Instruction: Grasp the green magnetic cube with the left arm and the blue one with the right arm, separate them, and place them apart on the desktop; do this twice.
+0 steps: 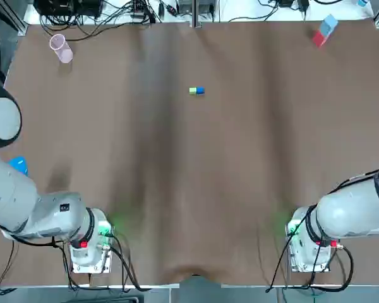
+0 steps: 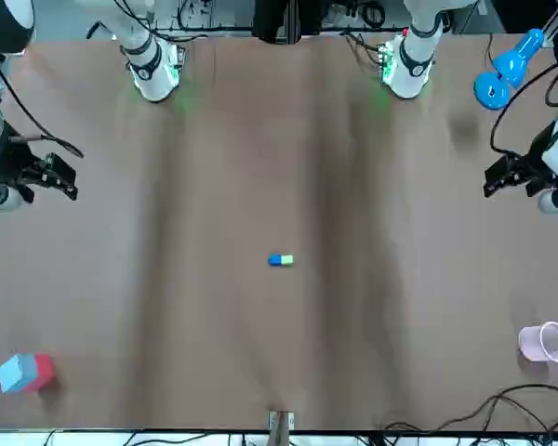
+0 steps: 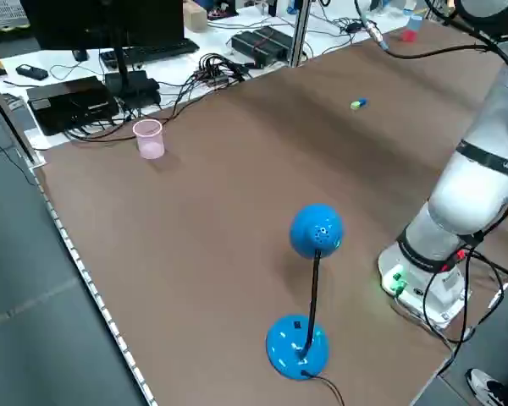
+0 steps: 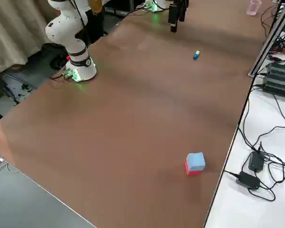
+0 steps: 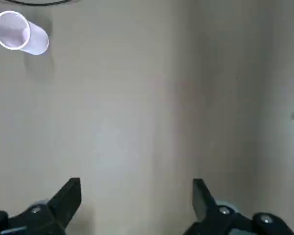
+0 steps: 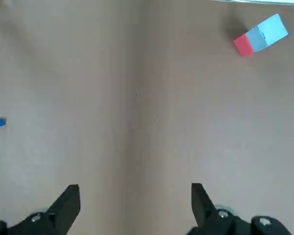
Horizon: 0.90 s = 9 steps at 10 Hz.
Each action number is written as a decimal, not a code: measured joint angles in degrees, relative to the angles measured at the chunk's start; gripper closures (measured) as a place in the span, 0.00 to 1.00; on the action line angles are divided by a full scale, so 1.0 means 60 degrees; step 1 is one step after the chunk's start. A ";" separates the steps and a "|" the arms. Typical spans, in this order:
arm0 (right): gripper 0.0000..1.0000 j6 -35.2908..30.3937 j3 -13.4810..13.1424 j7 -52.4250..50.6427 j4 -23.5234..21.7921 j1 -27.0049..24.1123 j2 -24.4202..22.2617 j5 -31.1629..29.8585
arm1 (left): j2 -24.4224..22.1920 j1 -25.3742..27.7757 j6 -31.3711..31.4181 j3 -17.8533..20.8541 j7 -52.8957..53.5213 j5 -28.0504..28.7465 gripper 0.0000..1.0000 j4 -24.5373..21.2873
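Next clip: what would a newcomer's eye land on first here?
The tiny green cube and blue cube, stuck together, sit alone mid-table. A pink cup sits at the far left corner and a red-and-blue block at the far right. The left gripper and right gripper hang near the table's sides, jaws open, holding nothing.

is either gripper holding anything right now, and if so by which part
Nothing is held. The left gripper and right gripper are open and empty; the green cube and blue cube lie joined on the table.
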 joint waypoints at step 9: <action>0.00 0.0005 0.0003 0.0001 -0.0001 0.0005 0.0000 0.0000 | 0.0731 -0.0536 -0.0127 -0.0270 -0.2831 -0.0675 0.00 -0.0190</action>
